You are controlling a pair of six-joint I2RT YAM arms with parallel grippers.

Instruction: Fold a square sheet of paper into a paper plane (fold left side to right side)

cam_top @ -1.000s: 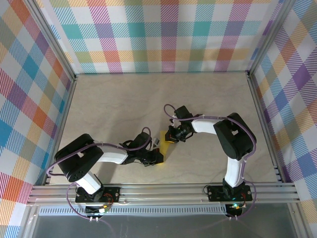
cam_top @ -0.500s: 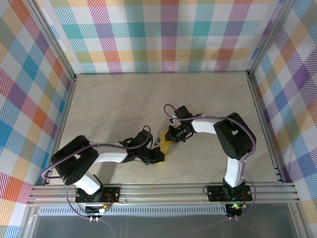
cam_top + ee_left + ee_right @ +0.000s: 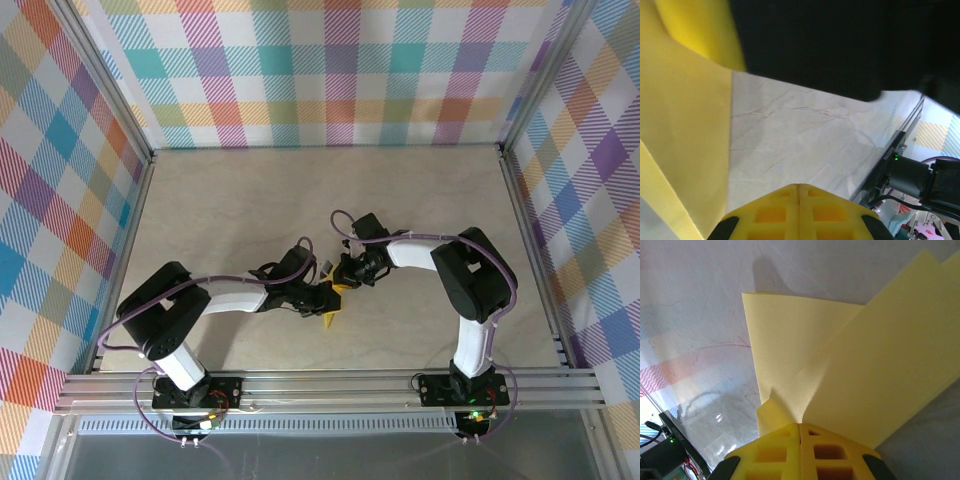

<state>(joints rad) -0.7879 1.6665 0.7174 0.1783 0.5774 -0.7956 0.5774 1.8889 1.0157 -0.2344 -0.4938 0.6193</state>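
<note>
The square sheet of paper is bright yellow and partly folded. It hangs as a narrow pointed shape between the two grippers at the table's near middle. My right gripper is shut on it. In the right wrist view a curled corner comes out of the closed fingertips and two overlapping layers of paper fan away. My left gripper sits just left of the right one. Its jaws are shut with nothing visible between them, and the paper runs along its left side.
Plaid walls enclose the beige table on three sides. An aluminium rail with both arm bases crosses the near edge. The right arm's dark body looms close above the left gripper.
My left gripper has moved up and to the right, close beside the right gripper. The paper has gone from a flatter patch to a narrow point hanging toward the near edge.
</note>
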